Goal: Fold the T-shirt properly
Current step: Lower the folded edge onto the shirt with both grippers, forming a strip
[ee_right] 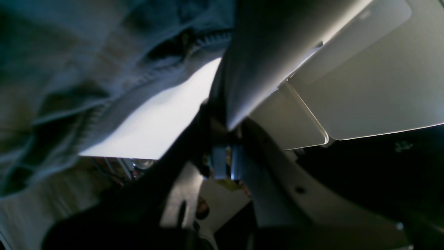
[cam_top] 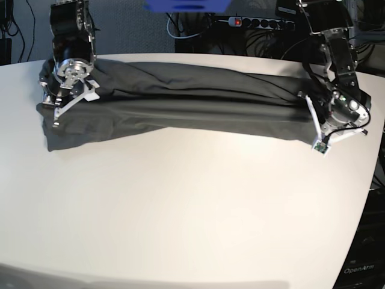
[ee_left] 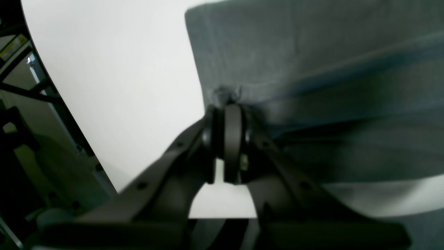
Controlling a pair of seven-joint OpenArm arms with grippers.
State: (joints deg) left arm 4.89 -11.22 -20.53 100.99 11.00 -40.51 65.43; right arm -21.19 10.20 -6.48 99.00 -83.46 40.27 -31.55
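The dark charcoal T-shirt [cam_top: 180, 102] lies as a long, wrinkled band across the far part of the white table [cam_top: 180, 198], stretched between both arms. In the base view my left gripper [cam_top: 305, 99] is at the band's right end. In its wrist view the left gripper [ee_left: 227, 111] is shut on the T-shirt [ee_left: 312, 69], pinching its puckered edge. My right gripper [cam_top: 49, 96] is at the band's left end. In the right wrist view the right gripper [ee_right: 222, 114] is shut, with the bunched T-shirt [ee_right: 69, 52] and its stitched hem around it.
A power strip [cam_top: 258, 23] and cables lie behind the table, near a blue object [cam_top: 186, 5]. The table's curved right edge [cam_top: 376, 168] runs close to my left arm. A dark frame [ee_left: 20, 86] stands beyond the table edge in the left wrist view.
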